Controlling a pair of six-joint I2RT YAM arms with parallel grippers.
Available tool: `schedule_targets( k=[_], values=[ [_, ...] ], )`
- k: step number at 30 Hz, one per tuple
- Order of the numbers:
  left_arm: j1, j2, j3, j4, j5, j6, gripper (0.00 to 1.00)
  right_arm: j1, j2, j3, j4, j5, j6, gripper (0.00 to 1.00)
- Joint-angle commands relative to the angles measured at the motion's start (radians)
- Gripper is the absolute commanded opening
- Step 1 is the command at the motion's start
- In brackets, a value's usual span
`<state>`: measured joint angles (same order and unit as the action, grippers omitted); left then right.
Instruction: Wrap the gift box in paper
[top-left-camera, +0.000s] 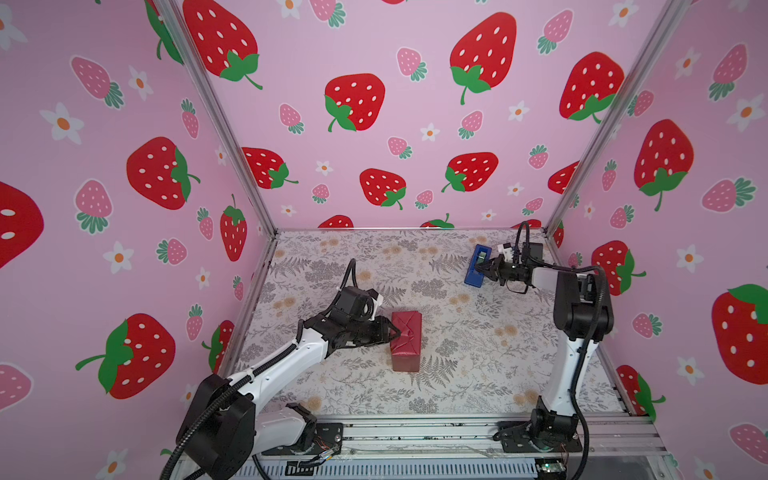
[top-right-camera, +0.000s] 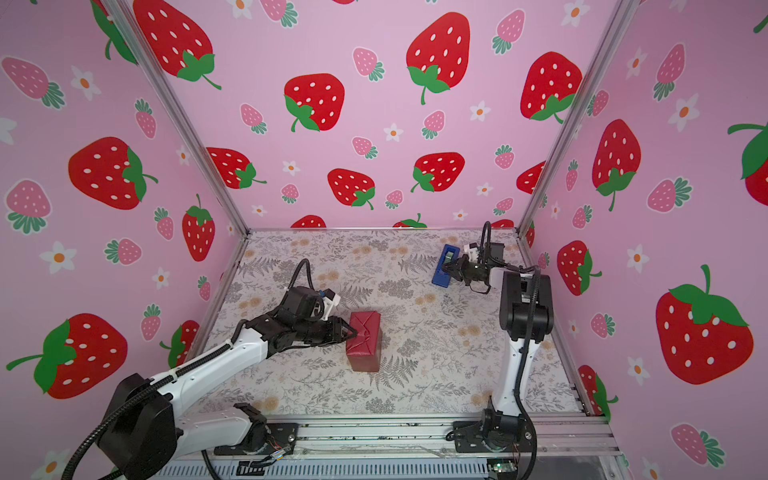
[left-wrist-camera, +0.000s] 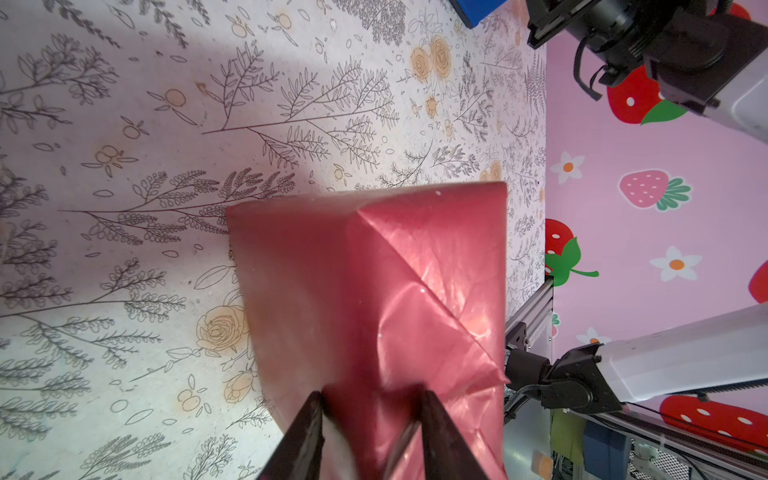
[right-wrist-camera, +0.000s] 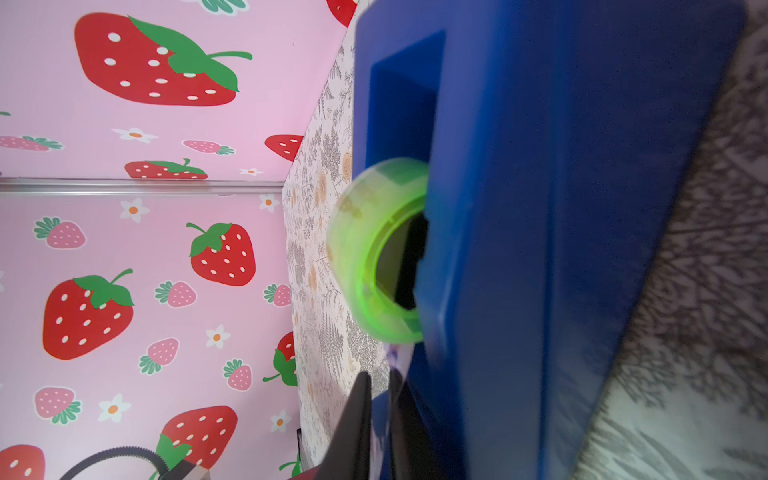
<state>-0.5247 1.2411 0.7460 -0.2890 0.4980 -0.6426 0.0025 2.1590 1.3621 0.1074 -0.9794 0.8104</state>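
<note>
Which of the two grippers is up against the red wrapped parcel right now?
The left gripper: it meets the folded paper on the parcel's side at mid-table. The right gripper is at the blue tape dispenser near the back wall.

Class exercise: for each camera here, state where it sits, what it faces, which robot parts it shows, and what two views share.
Top views: high at the front, looking down at the table; both arms show.
Left wrist: on the left arm, facing the red wrapped box; left pincer shows.
Right wrist: on the right arm, facing the blue tape dispenser; right pincer shows.
Shared: both top views show the box.
</note>
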Motion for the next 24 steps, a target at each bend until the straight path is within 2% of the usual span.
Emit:
schedule_targets(
  k=[1, 3, 13, 24],
  values=[
    [-0.011, 0.034, -0.007, -0.133, -0.048, 0.020, 0.40, 0.008, 0.002, 0.032, 0.002, -0.028, 0.016, 0.05],
    [-0.011, 0.035, -0.005, -0.134, -0.046, 0.021, 0.40, 0.008, -0.025, 0.031, -0.002, -0.022, 0.021, 0.00],
    [-0.012, 0.040, 0.006, -0.139, -0.041, 0.022, 0.40, 0.017, -0.170, -0.029, -0.061, -0.019, 0.010, 0.00],
    [-0.014, 0.040, 0.002, -0.141, -0.045, 0.023, 0.40, 0.065, -0.344, -0.262, -0.031, -0.009, 0.007, 0.00]
  ],
)
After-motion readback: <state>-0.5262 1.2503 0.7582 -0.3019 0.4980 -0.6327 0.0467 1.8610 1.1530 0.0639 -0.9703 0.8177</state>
